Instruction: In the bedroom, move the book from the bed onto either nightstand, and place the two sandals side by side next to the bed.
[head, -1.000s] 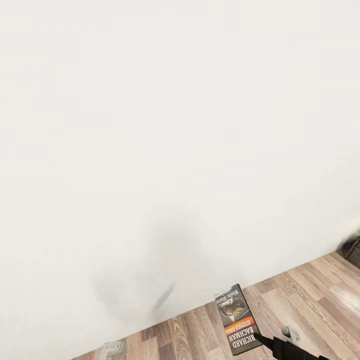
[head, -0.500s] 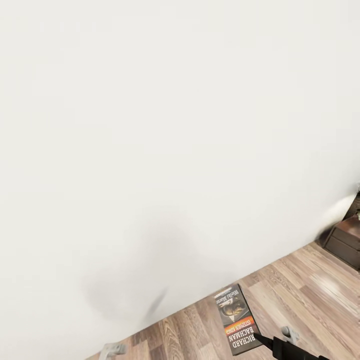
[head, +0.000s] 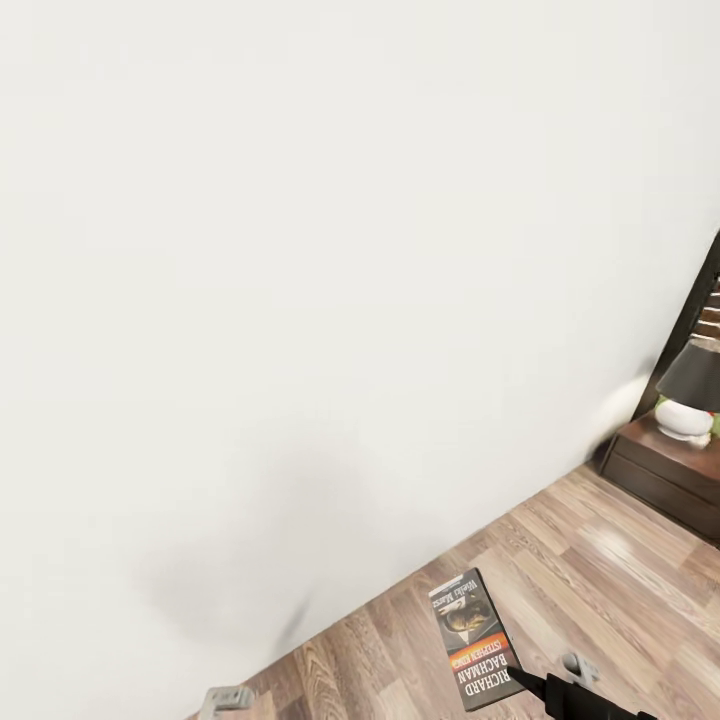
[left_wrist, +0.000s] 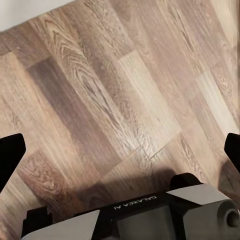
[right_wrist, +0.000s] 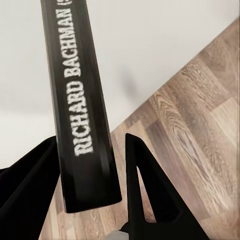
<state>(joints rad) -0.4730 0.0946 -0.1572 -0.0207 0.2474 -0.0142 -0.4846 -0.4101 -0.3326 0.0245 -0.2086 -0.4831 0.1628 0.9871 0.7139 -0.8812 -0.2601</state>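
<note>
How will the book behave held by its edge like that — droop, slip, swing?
The book is a thick paperback pinched near one end by the right pincer, so its free end may sag or sway a little. It looks light, so the hold should cope. The spine between the fingers looks smooth, so it might pivot or slide on a sharp turn.

Two black wedge-shaped fingers (right_wrist: 142, 190) are seen at the frame's bottom. A grey-and-black housing (left_wrist: 150, 217), lettered "GALAXEA AI", is seen at the lower edge.
</note>
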